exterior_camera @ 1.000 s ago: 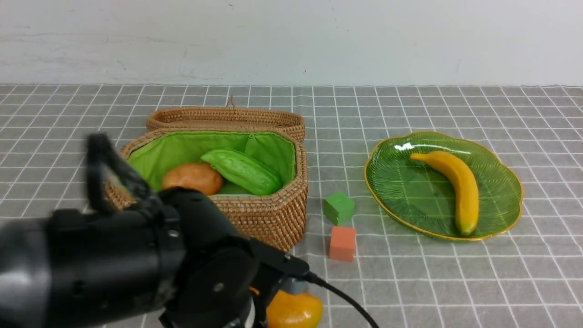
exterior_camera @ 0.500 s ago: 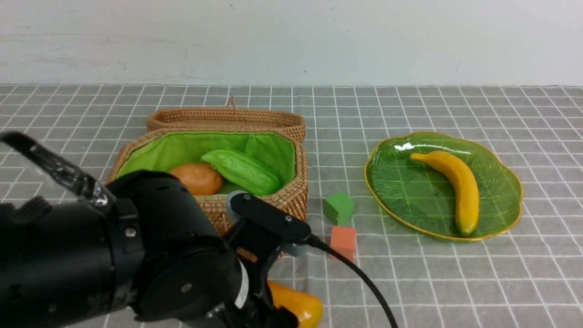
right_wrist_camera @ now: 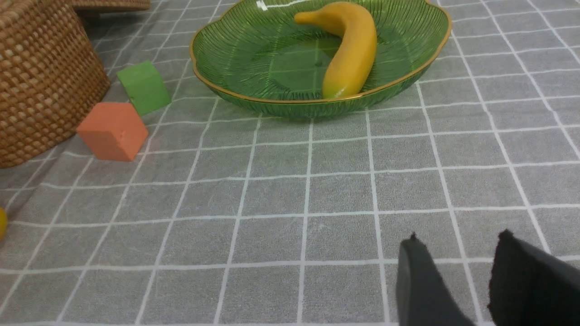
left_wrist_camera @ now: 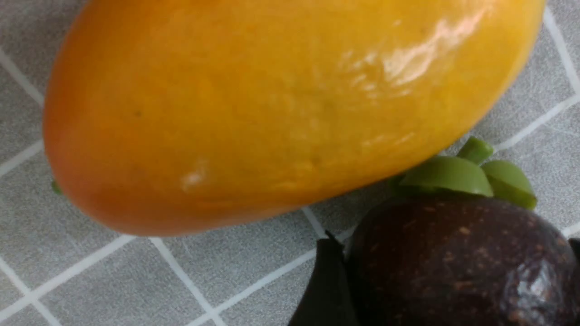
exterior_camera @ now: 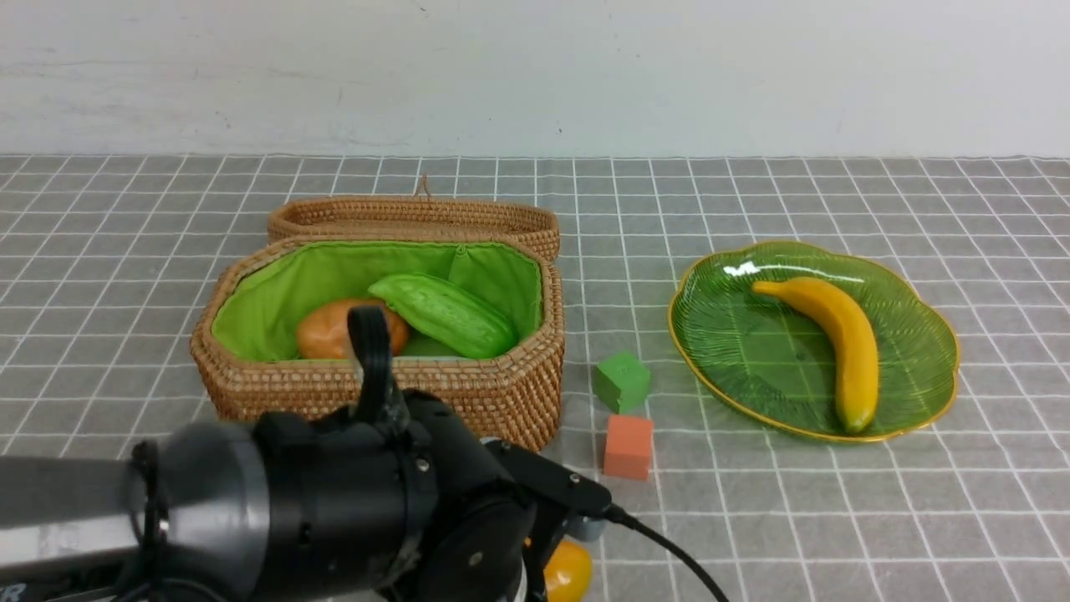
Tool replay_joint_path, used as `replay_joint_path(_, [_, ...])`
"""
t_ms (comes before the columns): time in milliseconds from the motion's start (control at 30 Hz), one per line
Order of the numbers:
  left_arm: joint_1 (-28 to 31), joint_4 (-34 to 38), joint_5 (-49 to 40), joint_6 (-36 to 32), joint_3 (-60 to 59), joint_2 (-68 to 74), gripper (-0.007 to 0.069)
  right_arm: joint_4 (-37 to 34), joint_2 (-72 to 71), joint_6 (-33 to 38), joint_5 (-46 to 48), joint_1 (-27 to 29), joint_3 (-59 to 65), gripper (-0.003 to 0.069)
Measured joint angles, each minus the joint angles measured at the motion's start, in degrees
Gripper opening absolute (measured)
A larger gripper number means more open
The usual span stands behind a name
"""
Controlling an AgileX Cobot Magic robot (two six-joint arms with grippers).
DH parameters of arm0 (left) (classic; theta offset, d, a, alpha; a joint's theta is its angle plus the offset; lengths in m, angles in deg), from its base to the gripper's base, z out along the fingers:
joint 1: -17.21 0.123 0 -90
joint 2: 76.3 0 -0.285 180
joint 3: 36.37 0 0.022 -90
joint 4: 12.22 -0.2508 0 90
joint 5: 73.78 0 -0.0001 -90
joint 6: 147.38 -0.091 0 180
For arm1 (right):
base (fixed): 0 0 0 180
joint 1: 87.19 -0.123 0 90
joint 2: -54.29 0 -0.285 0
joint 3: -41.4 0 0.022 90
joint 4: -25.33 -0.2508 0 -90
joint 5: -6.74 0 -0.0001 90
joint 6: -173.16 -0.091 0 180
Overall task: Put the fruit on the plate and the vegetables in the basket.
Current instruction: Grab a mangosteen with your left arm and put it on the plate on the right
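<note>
We look forward over the checked cloth (exterior_camera: 836, 518), left wrist view close on the mango (left_wrist_camera: 272, 113), right wrist view low, sharing front's plate (right_wrist_camera: 253, 63).

A green cube (exterior_camera: 622, 380) sits just behind an orange cube (exterior_camera: 629, 446) on the grey gridded surface (exterior_camera: 836, 518)

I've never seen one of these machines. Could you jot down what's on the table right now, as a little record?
In basket: potato, gourd
On plate: banana
Loose on tablecloth: mango, purple fruit, green cube, orange cube
Left gripper: fingers either side of the purple fruit, grip unclear
Right gripper: open, empty
</note>
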Motion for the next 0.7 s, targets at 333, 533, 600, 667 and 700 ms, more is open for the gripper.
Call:
replay_joint_path(333, [0.0, 1.6, -7.7, -1.7, 2.1, 0.1, 0.0563, 0.0, 0.0, 0.0, 0.0, 0.0, 0.0, 0.024])
replay_joint_path(533, [0.0, 7.3, -13.2, -13.4, 12.1, -0.1, 0.0563, 0.0, 0.0, 0.0, 0.0, 0.0, 0.0, 0.024])
replay_joint_path(600, [0.0, 8.8, -11.0, -18.9, 17.8, -0.1, 0.0563, 0.0, 0.0, 0.0, 0.0, 0.0, 0.0, 0.024])
replay_joint_path(667, [0.0, 9.3, -7.2, -22.3, 20.6, -0.1, 0.0563, 0.0, 0.0, 0.0, 0.0, 0.0, 0.0, 0.024])
replay_joint_path(700, [0.0, 9.5, 0.3, -25.7, 23.7, 0.1, 0.0563, 0.0, 0.0, 0.0, 0.0, 0.0, 0.0, 0.024])
